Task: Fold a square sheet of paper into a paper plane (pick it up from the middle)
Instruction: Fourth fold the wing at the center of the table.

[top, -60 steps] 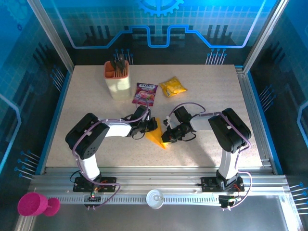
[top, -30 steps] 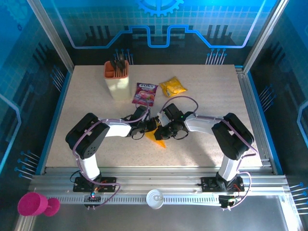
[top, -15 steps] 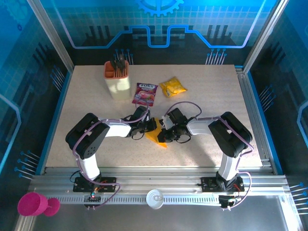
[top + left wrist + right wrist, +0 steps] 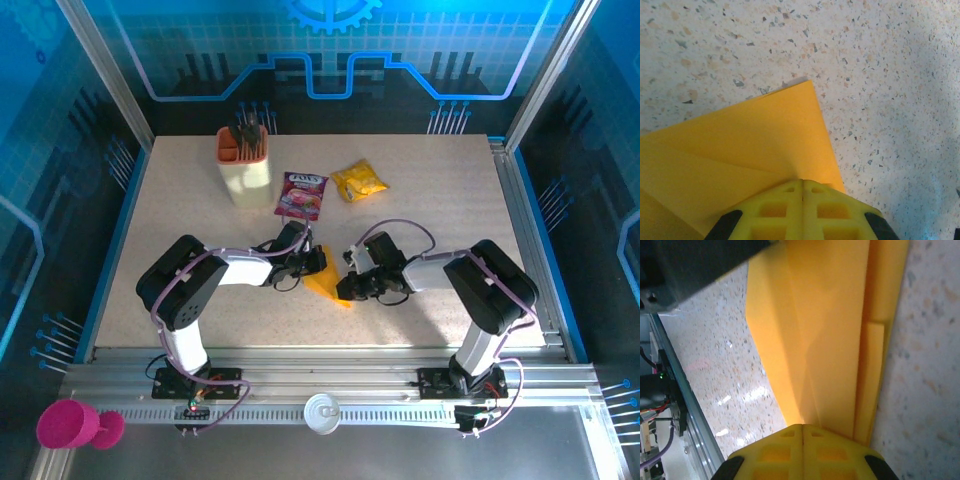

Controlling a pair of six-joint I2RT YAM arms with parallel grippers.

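Mid-table [image 4: 450, 200], between both grippers, sheet of paper [image 4: 325, 287] [image 4: 750, 145] [image 4: 830, 340] lying folded as narrow orange-yellow wedge, tip pointing toward near edge. Left gripper [image 4: 316, 262] [image 4: 802, 192] staying where it was at sheet's far corner, fingertips pressed together and touching paper; pinching or only pressing, cannot tell. Right gripper [image 4: 345, 290] [image 4: 802, 435] pulling back rightward since half second ago, wrist parting from left one, fingertips likewise pressed together, resting at sheet's right edge by stacked fold layers. Sheet staying put.

Table [image 4: 450, 200], folded paper [image 4: 325, 285], holder [image 4: 246, 170], purple packet [image 4: 302, 194], yellow packet [image 4: 359, 181]
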